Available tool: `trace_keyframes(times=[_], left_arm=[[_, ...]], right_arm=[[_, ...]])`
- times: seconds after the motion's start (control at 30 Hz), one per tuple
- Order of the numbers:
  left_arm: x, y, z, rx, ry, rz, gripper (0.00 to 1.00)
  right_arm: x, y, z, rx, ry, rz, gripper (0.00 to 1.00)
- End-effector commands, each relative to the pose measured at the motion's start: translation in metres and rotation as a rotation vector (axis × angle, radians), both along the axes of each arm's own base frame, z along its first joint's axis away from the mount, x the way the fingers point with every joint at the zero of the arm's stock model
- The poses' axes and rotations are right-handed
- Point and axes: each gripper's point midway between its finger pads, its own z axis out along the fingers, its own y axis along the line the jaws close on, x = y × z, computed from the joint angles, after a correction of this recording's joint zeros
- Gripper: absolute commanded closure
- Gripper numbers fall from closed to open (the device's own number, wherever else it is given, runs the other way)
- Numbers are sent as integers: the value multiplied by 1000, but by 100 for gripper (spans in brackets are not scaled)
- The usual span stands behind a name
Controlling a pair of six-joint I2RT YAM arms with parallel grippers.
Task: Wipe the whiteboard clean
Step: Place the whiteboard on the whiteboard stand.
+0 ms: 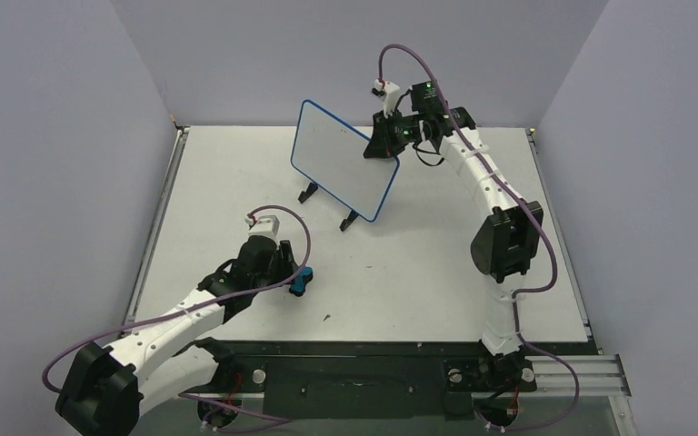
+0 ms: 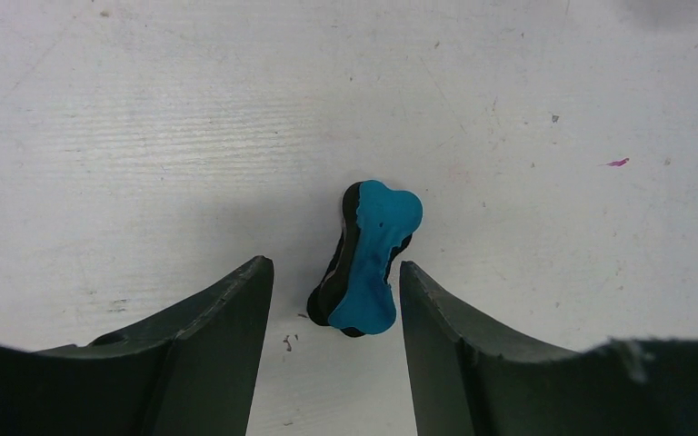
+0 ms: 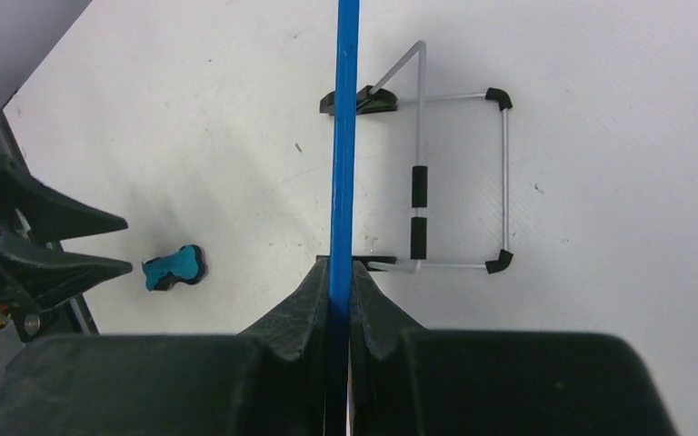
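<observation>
- Two arms are at work on a white table top; one holds the board, one sits over the eraser.
- Small rectangular whiteboard with a thin blue rim stands upper centre of the overhead view, tilted back on its black-footed wire stand. Its face reads plain white.
- Right gripper is at the board's upper right edge. In the wrist view, the right gripper has its jaws pressed narrow on the blue rim, one finger on each side.
- Small blue-and-black eraser block lies on the table, lower left of centre, well apart from the board.
- Left gripper is low over it with jaws spread wide. In the left wrist view, the eraser lies between the fingertips, ungripped, with table showing on the left side.
- From the right wrist camera, the eraser sits just beside the left gripper at the frame's left.
</observation>
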Motion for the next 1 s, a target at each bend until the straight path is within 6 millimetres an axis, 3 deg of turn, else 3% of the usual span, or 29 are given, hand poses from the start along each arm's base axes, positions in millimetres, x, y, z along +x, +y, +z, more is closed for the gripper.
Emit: trace_keyframes(times=[0.0,0.13,0.53,0.7,0.97], left_arm=[[9,2,40,-58,-96,33,49],[5,8,45,-71,-116,53,46],[-1,13,45,-67,-112,60,46],[-5,16,44,-70,-109,65,45],[-7,18,48,-89,-126,73,45]], right_arm=[[28,10,45,91,-127,-20,100],[39,14,25,84,-101,-20,100],[32,9,-6,76,-12,-5,100],[21,16,-1,146,40,47,100],[19,10,9,167,12,74,100]])
